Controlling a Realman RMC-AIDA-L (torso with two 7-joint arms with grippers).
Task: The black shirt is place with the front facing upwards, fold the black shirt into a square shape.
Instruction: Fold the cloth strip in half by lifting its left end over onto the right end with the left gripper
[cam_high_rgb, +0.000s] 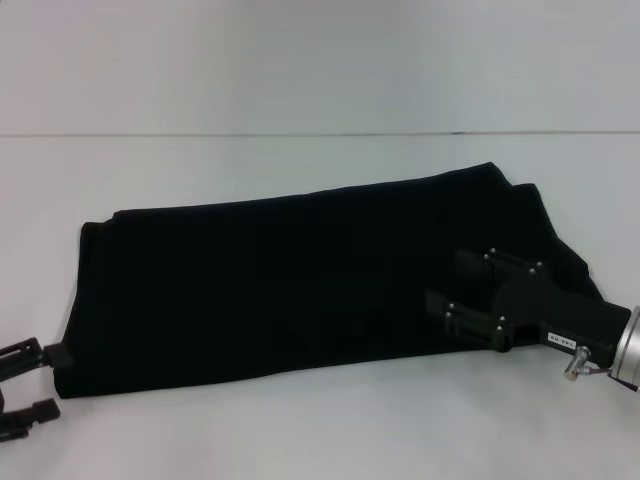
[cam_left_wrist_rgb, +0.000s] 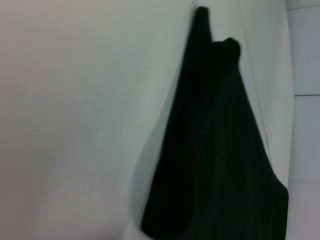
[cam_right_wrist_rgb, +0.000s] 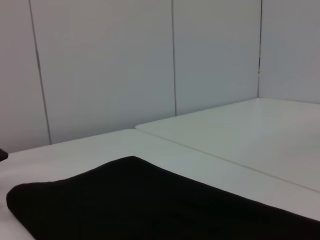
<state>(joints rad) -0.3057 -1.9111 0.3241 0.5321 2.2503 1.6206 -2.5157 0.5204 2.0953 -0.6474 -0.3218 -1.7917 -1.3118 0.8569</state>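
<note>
Black shirt (cam_high_rgb: 290, 285) folded long across table (cam_high_rgb: 320, 440) middle. Left gripper (cam_high_rgb: 25, 385) open at shirt's near-left corner. Right gripper (cam_high_rgb: 470, 300) over its right end, fingers open.

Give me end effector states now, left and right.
Left end effector: at the black shirt's near-left corner, off the cloth; open.
Right end effector: over the shirt's right end; open.
</note>
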